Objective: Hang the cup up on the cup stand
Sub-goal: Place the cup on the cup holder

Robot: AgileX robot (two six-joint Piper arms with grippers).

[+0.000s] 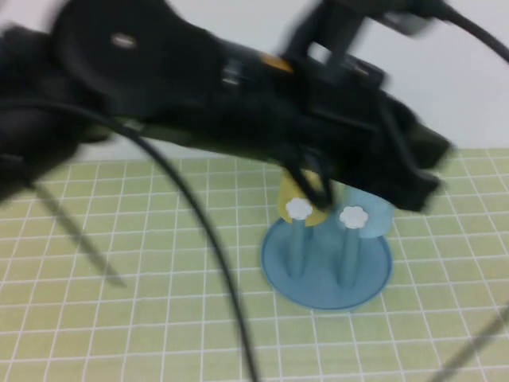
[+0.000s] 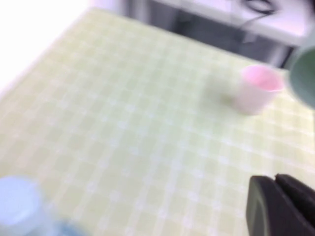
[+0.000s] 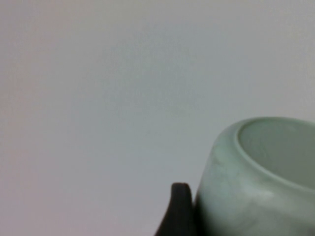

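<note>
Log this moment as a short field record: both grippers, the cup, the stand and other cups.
left gripper: shut, holding nothing, over the checked table
right gripper: closed on the cup, raised with only plain wall behind it
cup: sage green, gripped, not yet on the stand
cup stand: blue base on the table, two pegs with white flower caps in view
yellow cup: at the stand, behind the left peg
light blue cup: at the stand, behind the right peg
pink cup: upright on the table
</note>
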